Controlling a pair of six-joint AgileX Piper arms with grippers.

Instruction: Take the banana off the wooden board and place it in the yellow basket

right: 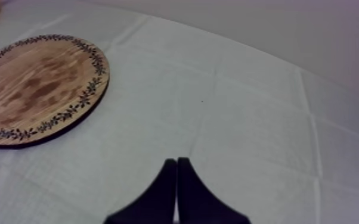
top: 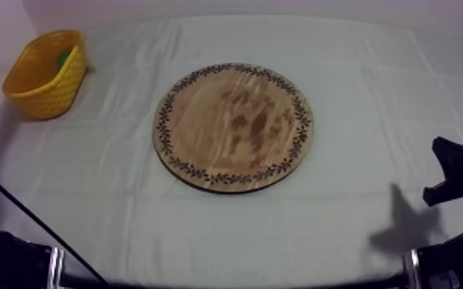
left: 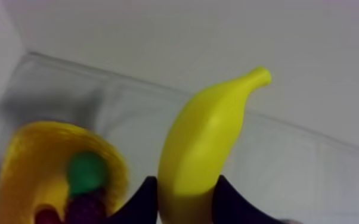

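The yellow banana (left: 209, 137) stands upright between the black fingers of my left gripper (left: 185, 182), which is shut on its lower half and holds it in the air just beside the yellow basket (left: 21, 161). The basket (top: 46, 77) sits at the table's far left. In the middle of the table lies the round wooden board (top: 233, 127) with nothing on it. My right gripper (right: 176, 179) is shut on nothing over bare cloth, to the right of the board (right: 36, 89); it sits at the right edge (top: 454, 173) in the top view.
Inside the basket lie a green fruit (left: 86, 171), a dark bunch that looks like grapes (left: 86, 208) and a bit of something red (left: 48, 215). The green fruit (top: 64, 58) peeks over the rim. Grey-white cloth (top: 358, 92) surrounds the board.
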